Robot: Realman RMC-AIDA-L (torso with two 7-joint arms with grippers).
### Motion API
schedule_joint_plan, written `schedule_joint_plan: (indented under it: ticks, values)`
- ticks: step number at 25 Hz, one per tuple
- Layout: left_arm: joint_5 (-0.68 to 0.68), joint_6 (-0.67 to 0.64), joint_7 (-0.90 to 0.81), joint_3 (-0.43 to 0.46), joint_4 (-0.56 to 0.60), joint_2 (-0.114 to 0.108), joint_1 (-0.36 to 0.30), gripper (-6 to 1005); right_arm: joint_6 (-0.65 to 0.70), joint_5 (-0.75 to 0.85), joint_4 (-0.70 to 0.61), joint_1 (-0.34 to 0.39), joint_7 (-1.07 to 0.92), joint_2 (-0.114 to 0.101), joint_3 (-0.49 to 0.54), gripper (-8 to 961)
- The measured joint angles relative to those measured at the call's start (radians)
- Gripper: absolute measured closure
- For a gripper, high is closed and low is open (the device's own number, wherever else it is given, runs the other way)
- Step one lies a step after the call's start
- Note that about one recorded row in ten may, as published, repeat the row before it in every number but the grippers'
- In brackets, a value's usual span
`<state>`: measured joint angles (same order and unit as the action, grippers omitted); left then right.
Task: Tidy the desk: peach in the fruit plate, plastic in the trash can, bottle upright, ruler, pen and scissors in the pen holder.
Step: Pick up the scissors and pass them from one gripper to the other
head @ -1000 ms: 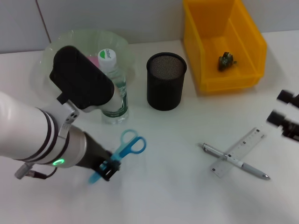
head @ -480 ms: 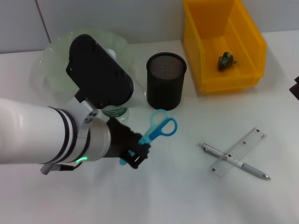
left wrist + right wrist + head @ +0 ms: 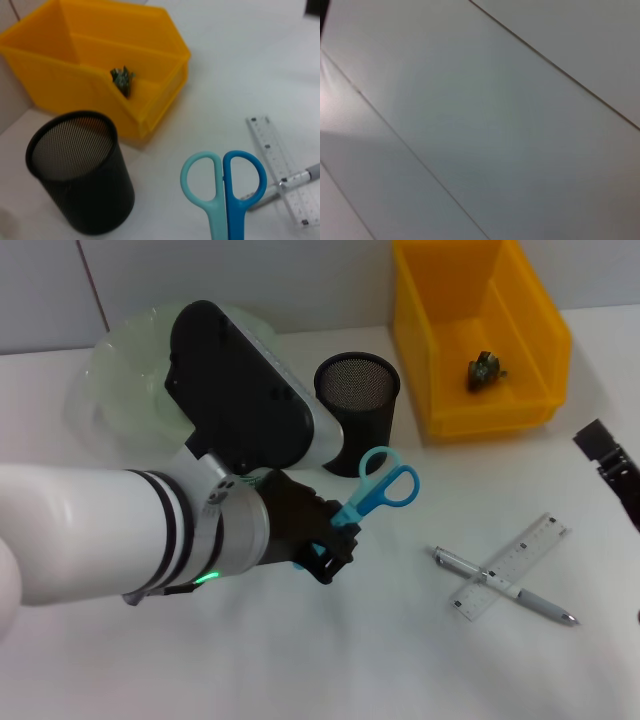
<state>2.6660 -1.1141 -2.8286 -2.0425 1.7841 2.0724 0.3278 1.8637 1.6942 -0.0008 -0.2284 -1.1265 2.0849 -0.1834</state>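
Note:
My left gripper [image 3: 326, 548] is shut on the blade end of the blue scissors [image 3: 378, 490], held in the air with the handles [image 3: 223, 184] pointing out. They hang just in front and to the right of the black mesh pen holder [image 3: 362, 392] [image 3: 80, 175]. The clear ruler [image 3: 512, 563] [image 3: 281, 181] lies on the white desk with the silver pen [image 3: 505, 587] [image 3: 301, 175] crossing it. A crumpled bit of plastic [image 3: 485, 370] [image 3: 122, 80] lies in the yellow trash can [image 3: 480, 410] [image 3: 60, 85]. The pale green fruit plate [image 3: 125, 360] shows behind my left arm. Peach and bottle are hidden. My right gripper [image 3: 612, 468] sits at the right edge.
My bulky left arm covers much of the desk's left half, in front of the plate. The right wrist view holds only a plain pale surface with thin lines.
My left arm has lifted the scissors and carried them to the right, toward the pen holder; it now hides the bottle. The right gripper has shifted at the right edge.

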Motion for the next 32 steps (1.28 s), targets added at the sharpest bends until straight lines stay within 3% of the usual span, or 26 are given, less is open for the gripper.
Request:
schedule_joint_plan:
  ticks: [13,32]
  values:
    - [0.008,0.111,0.000,-0.038,-0.026,0.001,0.010,773,-0.106,0.004,0.072,-0.062,0.020,0.002,-0.091,105]
    - [0.008,0.174,0.002,-0.072,-0.048,0.002,0.016,767,-0.226,0.004,0.153,-0.138,0.042,0.004,-0.089,105]
